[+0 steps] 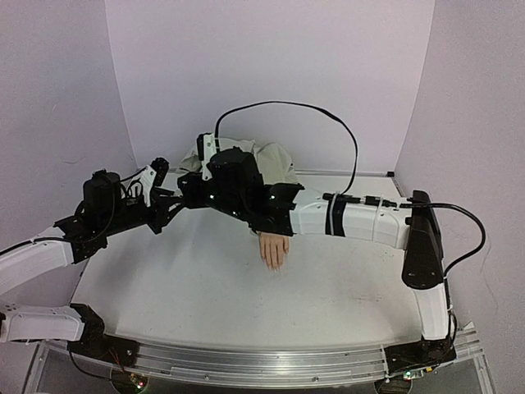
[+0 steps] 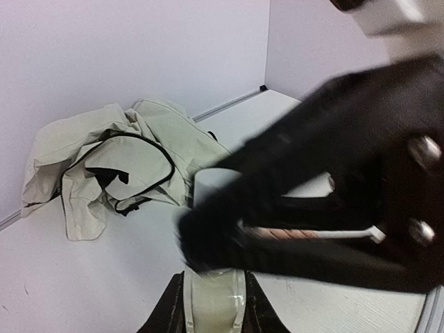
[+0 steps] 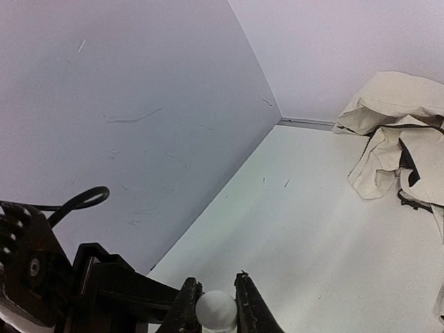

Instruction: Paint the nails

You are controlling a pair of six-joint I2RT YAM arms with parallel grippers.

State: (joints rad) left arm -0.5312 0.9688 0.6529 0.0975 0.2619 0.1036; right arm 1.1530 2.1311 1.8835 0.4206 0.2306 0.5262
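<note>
The pale peach mannequin hand [image 1: 273, 249] lies on the white table, fingers pointing to the near edge; its nails are too small to make out. Its beige sleeve [image 1: 275, 160] is bunched behind it. The two grippers meet at the left of the hand, above the table. My left gripper [image 1: 168, 200] [image 2: 214, 277] is shut on a small clear-white bottle [image 2: 214, 305]. My right gripper [image 1: 187, 195] [image 3: 216, 286] is shut on the bottle's round white cap [image 3: 216, 310]. The right gripper's black body [image 2: 326, 180] hides most of the hand in the left wrist view.
The beige sleeve cloth [image 2: 118, 163] [image 3: 399, 132] lies crumpled by the back wall. White walls close in the back and both sides. The right arm [image 1: 353, 217] stretches across above the mannequin's wrist. A black cable [image 1: 328, 119] loops above it.
</note>
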